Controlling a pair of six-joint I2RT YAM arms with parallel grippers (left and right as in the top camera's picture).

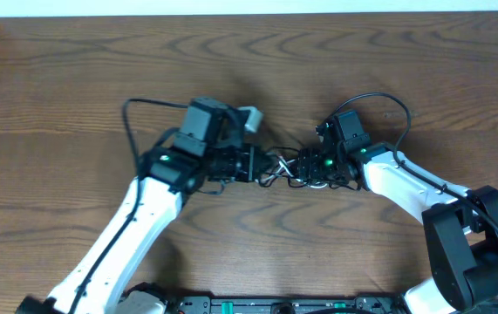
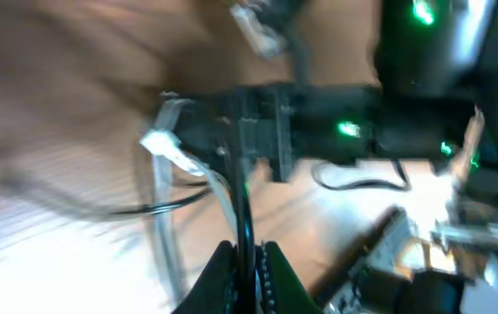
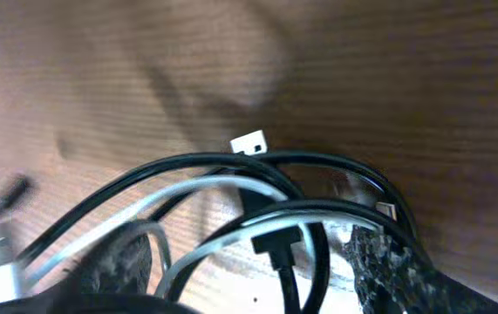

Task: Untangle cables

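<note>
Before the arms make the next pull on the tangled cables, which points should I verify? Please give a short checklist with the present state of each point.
1. Left gripper shut on a strand: ok. It pinches the black cable.
2. Right gripper open: ok. Its fingers stand wide apart, and strands pass between them without being pinched.
3. Black cable and white cable separated: not ok. They cross each other several times.
4. White plug free of the loops: cannot tell. It lies right at the edge of a black loop.
5. Left wrist view sharp enough to guide the pull: not ok. It is blurred.
</note>
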